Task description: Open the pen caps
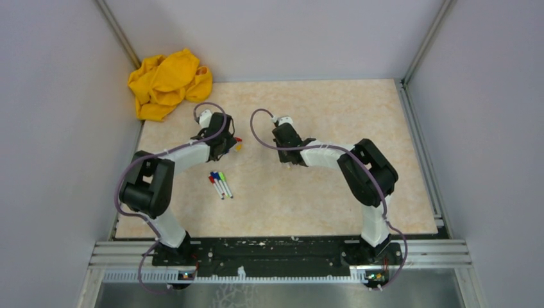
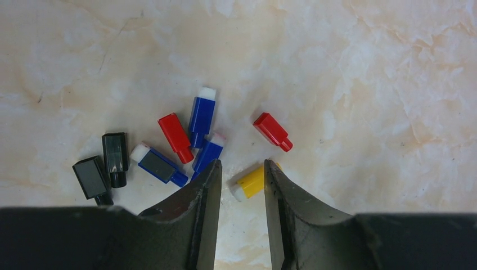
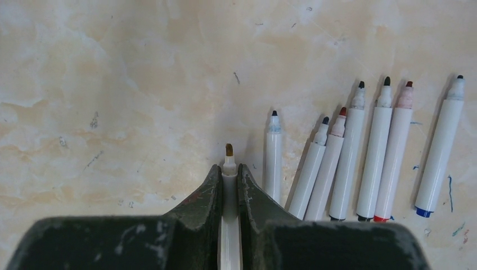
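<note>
we see the yellow cap [image 2: 250, 183] lying on its side on the worktop [image 2: 365, 84], right between the fingertips of the left gripper [image 2: 242, 164], whose jaws stand apart on either side of it; we cannot tell whether either finger touches it. just beyond it the other loose ones are scattered: two red caps [image 2: 175, 138], three blue caps [image 2: 201, 115] and two black caps [image 2: 115, 152], several of them touching. from above, this cluster sits in the far left part of the worktop, toward the corner where a crumpled yellow cloth [image 1: 168, 82] lies. closer to the near edge, a few capped markers [image 1: 219, 184] lie together, showing red, blue and green ends. the right gripper [image 3: 229, 167] is clamped on a white marker [image 3: 229, 191], its bare tip poking out past the fingers, and seven uncapped markers [image 3: 347, 163] lie in a row just beside it.
</note>
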